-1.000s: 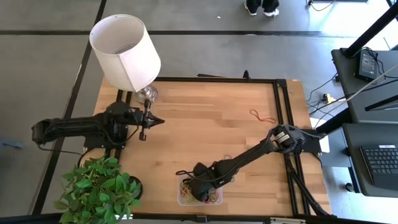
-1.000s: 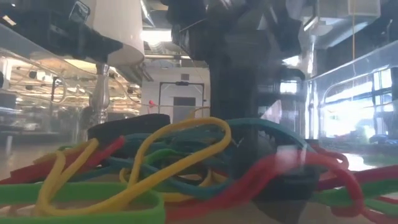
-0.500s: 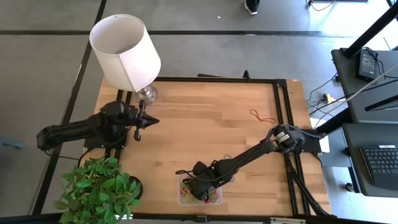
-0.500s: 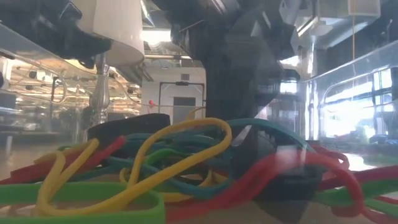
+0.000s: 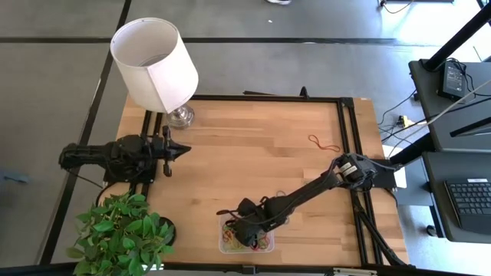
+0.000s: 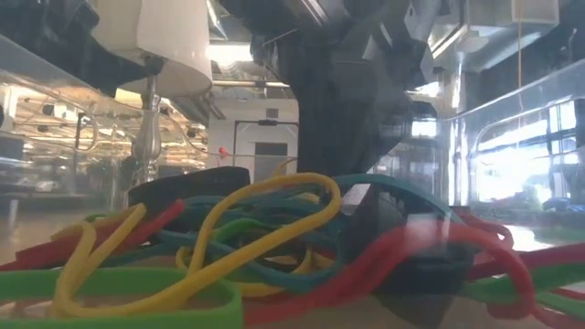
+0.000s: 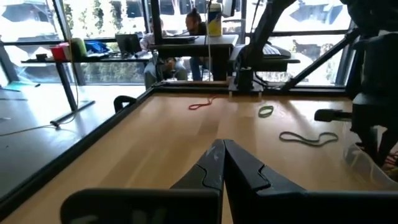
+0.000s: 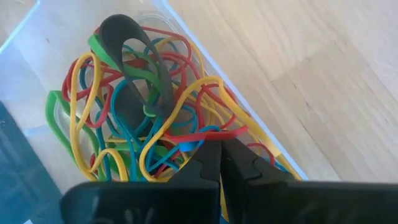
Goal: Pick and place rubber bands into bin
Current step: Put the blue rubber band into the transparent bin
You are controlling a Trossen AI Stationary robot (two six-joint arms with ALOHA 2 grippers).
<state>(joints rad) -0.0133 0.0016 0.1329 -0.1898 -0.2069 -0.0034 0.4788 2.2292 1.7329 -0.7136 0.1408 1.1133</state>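
Note:
The clear bin [image 5: 222,244] sits by the table's near edge, holding a tangle of red, yellow, green, blue and black rubber bands [image 8: 143,118]. My right gripper [image 8: 221,144] is shut, pointing down into the bin, its tips at the pile; the low view shows it as a dark mass [image 6: 356,137] above the bands [image 6: 265,228]. Loose bands lie flat on the wood: a red one [image 5: 324,143] [image 7: 202,104], a small ring [image 7: 266,111] and a black one [image 7: 308,138]. My left gripper [image 5: 181,151] [image 7: 222,148] is shut and waits at the table's left side. My right gripper comes from above with its shut fingertips [image 8: 211,152] down among the bands in the bin, beside a red band [image 8: 205,134]. The fingers themselves hide whether a band is pinched between them. The pile stays lying in the bin.
A lamp with a white shade [image 5: 153,61] stands at the far left corner, and a potted plant [image 5: 123,234] at the near left corner. Black frame rails [image 5: 347,130] run along the right side. Bare wood lies between the two arms.
My left arm has drawn back toward the table's left edge, carrying its shut gripper a little left. My right gripper has stayed over the bin, shifting only slightly above the pile.

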